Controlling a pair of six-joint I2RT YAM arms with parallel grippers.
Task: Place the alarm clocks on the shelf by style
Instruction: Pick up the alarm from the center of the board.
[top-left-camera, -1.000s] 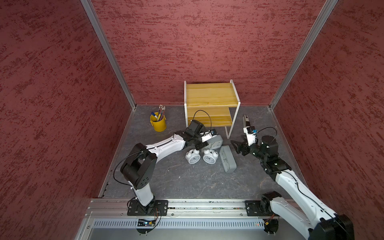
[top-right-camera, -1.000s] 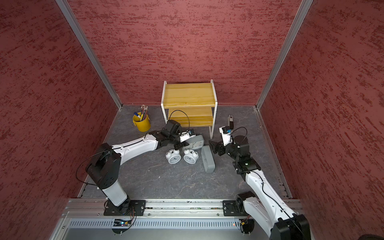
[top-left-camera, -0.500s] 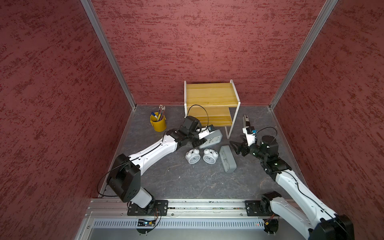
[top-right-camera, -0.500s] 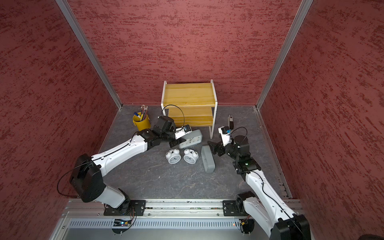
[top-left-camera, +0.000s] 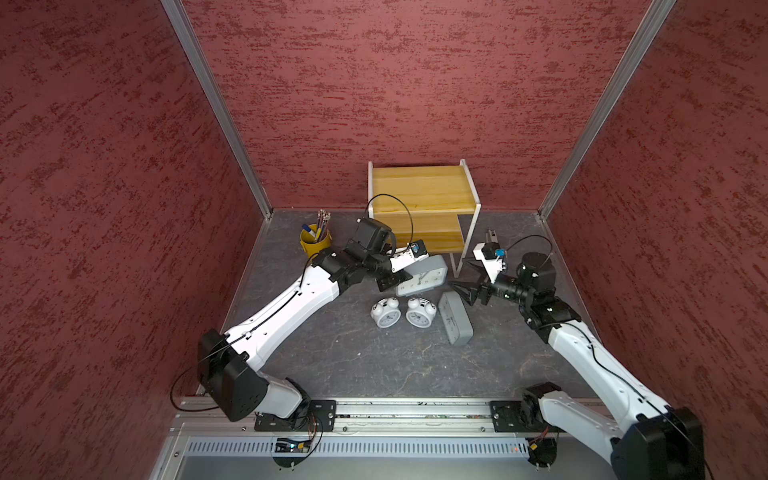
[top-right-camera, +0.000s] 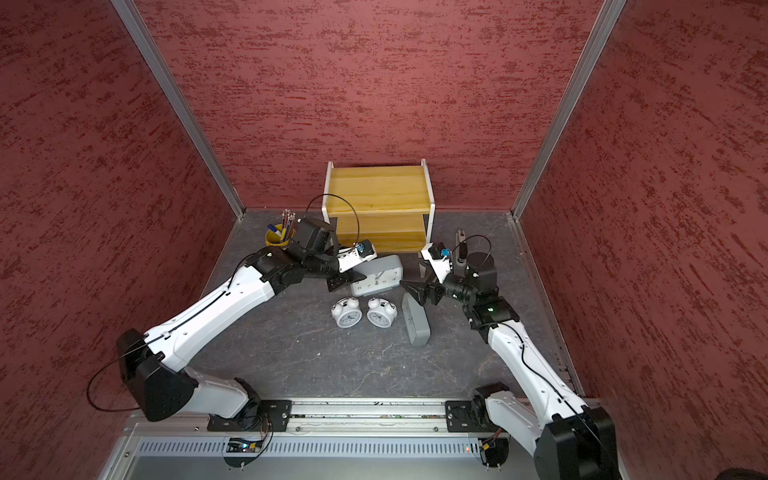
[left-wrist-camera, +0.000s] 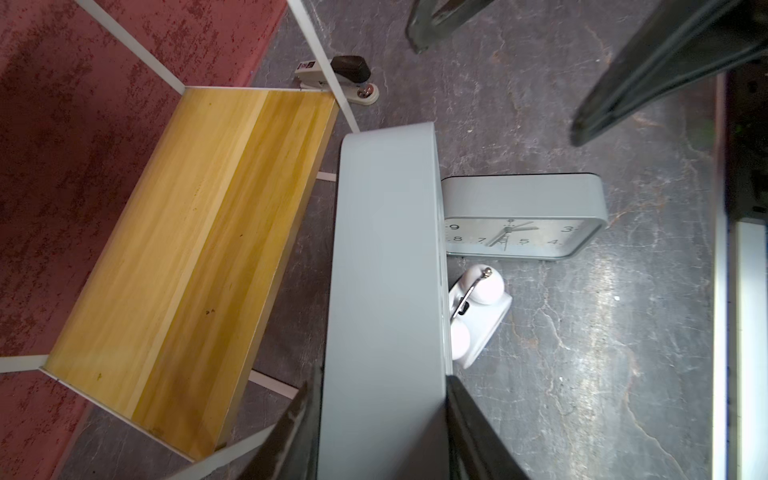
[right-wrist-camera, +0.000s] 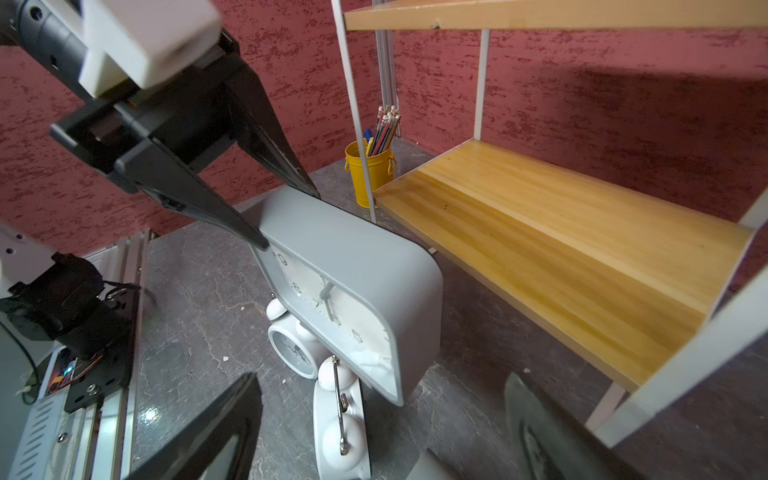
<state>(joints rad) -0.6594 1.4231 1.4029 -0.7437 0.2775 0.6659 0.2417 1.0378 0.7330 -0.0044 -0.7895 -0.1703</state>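
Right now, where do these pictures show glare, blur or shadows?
Left wrist view: glare streaks the table; the right gripper looks smeared; the grey clock held by the left gripper looks crisp. Right wrist view: the shelf shadows the red wall; the gripper's own fingers are soft. Both top views: sharp, evenly lit.

Grey clock (top-left-camera: 430, 276) raised, tilted, beside shelf (top-left-camera: 422, 187); other clocks (top-left-camera: 420, 312) grounded.
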